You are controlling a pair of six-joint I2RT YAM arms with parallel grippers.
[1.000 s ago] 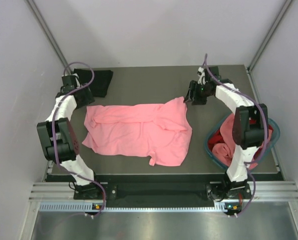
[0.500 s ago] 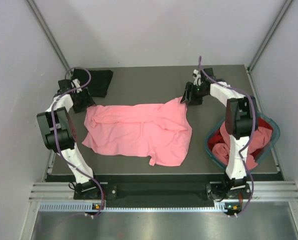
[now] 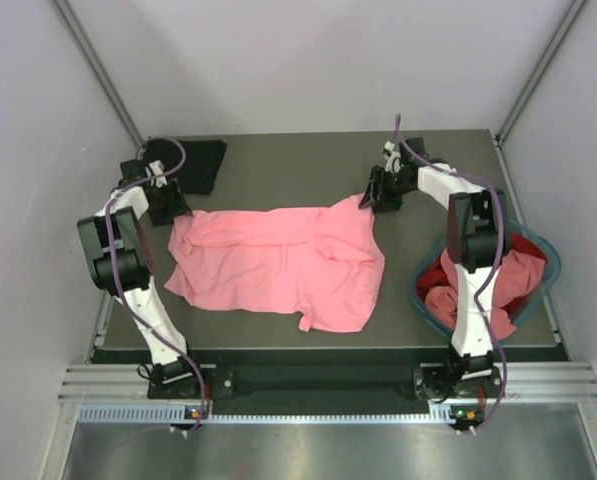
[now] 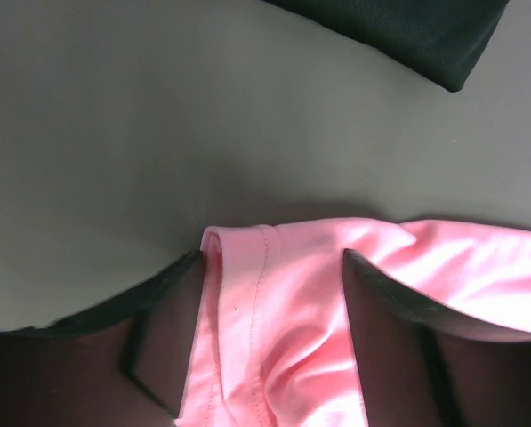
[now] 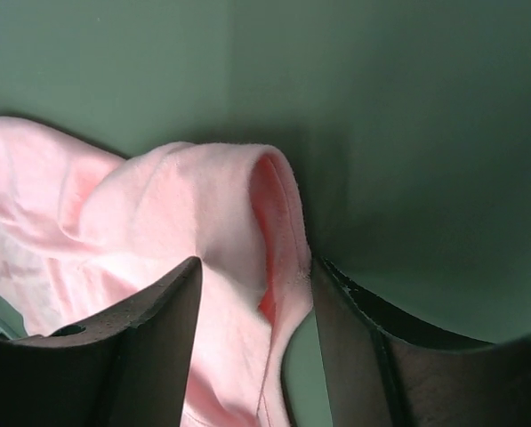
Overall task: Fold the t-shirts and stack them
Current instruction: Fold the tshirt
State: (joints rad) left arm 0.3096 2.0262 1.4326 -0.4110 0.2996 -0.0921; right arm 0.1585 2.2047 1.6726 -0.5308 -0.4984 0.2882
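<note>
Top external: one pink t-shirt (image 3: 278, 265) spread, one basket (image 3: 415, 288).

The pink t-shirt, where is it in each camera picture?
Top external: the pink t-shirt lies spread across the middle of the table.
Left wrist: its hemmed corner is at the bottom middle, between the fingers of the left gripper.
Right wrist: a folded corner is lower left to centre, between the fingers of the right gripper.
Shared landmark: the grey table, behind the shirt in every view.
</note>
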